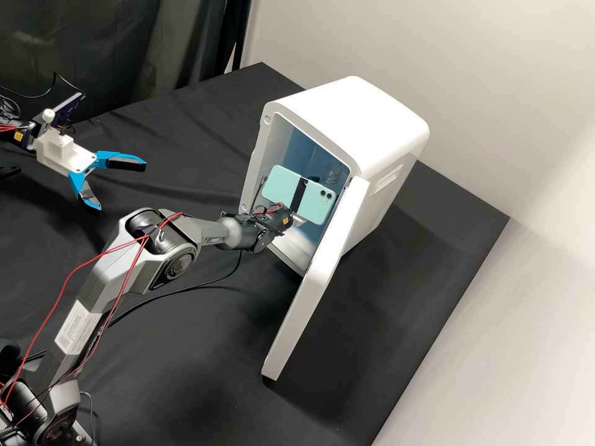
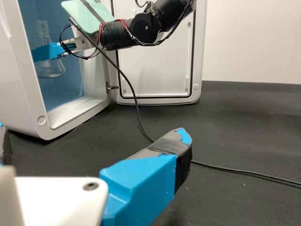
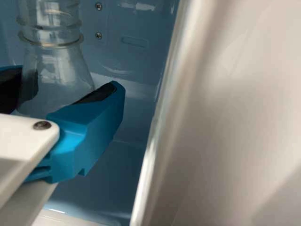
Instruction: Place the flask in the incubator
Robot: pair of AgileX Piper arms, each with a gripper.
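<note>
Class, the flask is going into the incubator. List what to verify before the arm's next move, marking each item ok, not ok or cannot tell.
1. Door of the incubator open: ok.
2. Flask inside the incubator: ok.
3. Right tool closed around the flask: ok.
4. Flask base resting on the floor: cannot tell.
5. Left tool open, away from the door: ok.

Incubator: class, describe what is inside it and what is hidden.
A clear flask, gripped by the right gripper's blue fingers. The fingers cover part of the flask's body; in the high view, the wrist's phone covers much of the incubator's inside.
</note>
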